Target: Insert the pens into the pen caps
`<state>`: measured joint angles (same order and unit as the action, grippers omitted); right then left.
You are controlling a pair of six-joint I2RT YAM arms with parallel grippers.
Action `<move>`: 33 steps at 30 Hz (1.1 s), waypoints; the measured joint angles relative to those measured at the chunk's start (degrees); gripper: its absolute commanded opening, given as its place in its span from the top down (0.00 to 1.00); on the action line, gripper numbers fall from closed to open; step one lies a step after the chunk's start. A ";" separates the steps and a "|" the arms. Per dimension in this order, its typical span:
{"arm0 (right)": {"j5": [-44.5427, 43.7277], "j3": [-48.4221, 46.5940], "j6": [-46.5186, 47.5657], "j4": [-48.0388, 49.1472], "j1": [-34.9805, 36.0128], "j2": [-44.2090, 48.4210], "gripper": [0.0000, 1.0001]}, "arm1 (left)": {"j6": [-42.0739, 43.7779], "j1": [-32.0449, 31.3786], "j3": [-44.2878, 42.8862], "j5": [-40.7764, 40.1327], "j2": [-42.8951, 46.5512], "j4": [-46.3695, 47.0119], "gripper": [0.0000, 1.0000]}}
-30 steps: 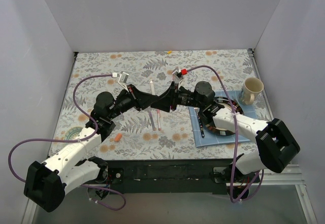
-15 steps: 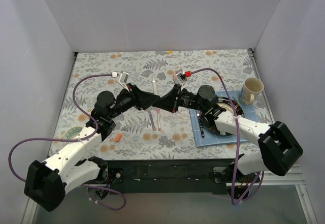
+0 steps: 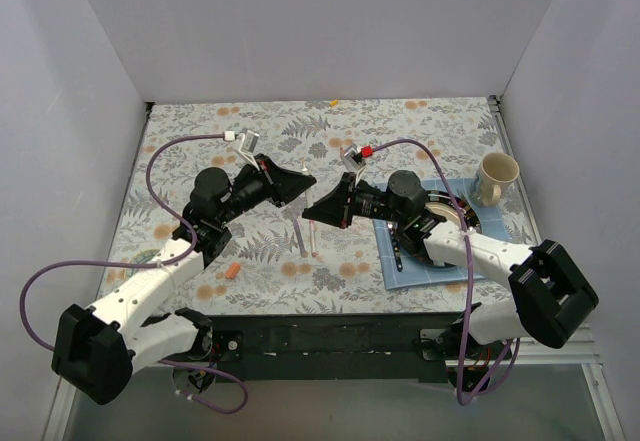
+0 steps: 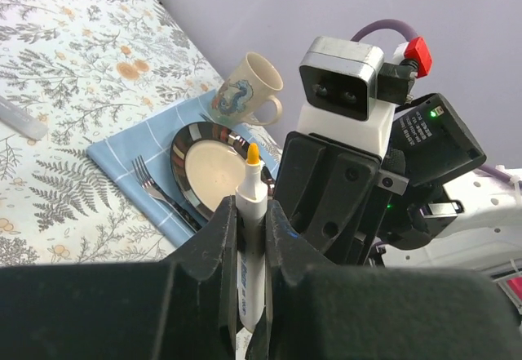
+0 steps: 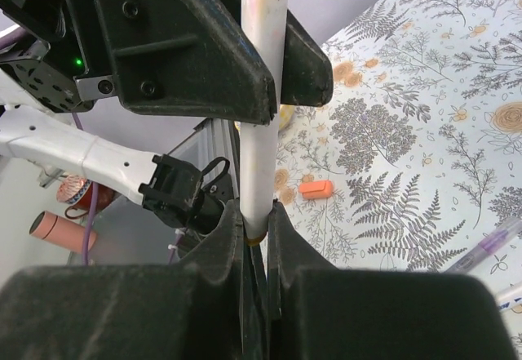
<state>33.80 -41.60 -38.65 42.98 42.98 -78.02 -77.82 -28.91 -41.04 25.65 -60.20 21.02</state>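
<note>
One pen (image 4: 252, 182) pinched in left gripper (image 4: 249, 211) (right gripper (image 5: 255, 221) unclear); floral tablecloth (image 3: 400, 126), white walls (image 3: 320, 31).

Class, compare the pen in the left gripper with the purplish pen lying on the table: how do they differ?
The held pen is whitish with an orange tip; the purplish pen looks pale purple. The held pen is clamped in the left gripper, raised off the table; the purplish pen lies flat on it, untouched. Both are thin, straight pens.
</note>
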 measured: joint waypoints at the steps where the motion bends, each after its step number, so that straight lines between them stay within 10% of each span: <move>1: 0.00 0.15 0.11 -0.09 0.00 0.00 0.72 | -0.07 -0.09 -0.02 0.22 -0.13 -0.02 1.00; 6: -0.83 0.35 -0.72 -0.83 0.00 0.68 0.43 | -0.66 -0.09 0.00 0.44 -0.70 0.63 1.00; 13: -3.21 2.40 -2.14 1.18 0.00 2.58 0.63 | -2.97 -0.09 0.04 0.68 -1.90 4.63 1.00; 33: -11.21 4.24 -3.21 5.64 -0.11 4.37 0.58 | -7.23 -0.09 0.68 -1.53 -4.20 9.07 1.00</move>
<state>22.59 -37.36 -41.87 48.62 42.87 -73.65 -85.06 -28.99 -40.36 24.12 -64.40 30.09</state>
